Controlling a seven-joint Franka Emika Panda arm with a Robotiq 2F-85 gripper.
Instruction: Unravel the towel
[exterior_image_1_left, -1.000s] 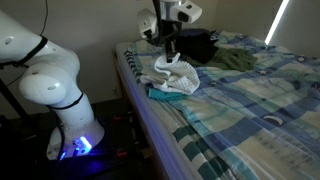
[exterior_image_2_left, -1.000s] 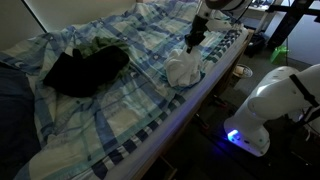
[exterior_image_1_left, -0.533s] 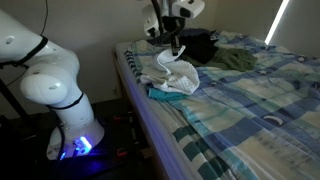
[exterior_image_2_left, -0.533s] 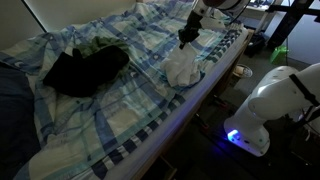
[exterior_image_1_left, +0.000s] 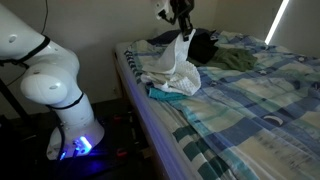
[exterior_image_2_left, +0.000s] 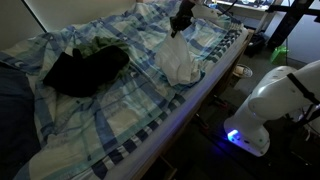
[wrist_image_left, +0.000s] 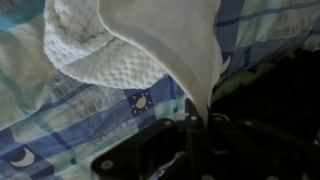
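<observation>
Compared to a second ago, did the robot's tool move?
Yes. The tool has gone up, away from the teal cloth on the bed, pulling the white towel taller with it.

Both exterior views are dim, grainy and soft. A bright strip of light (exterior_image_1_left: 278, 20) slants above the bed's (exterior_image_1_left: 250, 100) far edge, and a blue glow (exterior_image_1_left: 81, 143) shines under the robot base (exterior_image_1_left: 55, 85). The wrist view is blurred: the towel (wrist_image_left: 150, 40) looks pale, and the lower part is lost in black shadow.
</observation>
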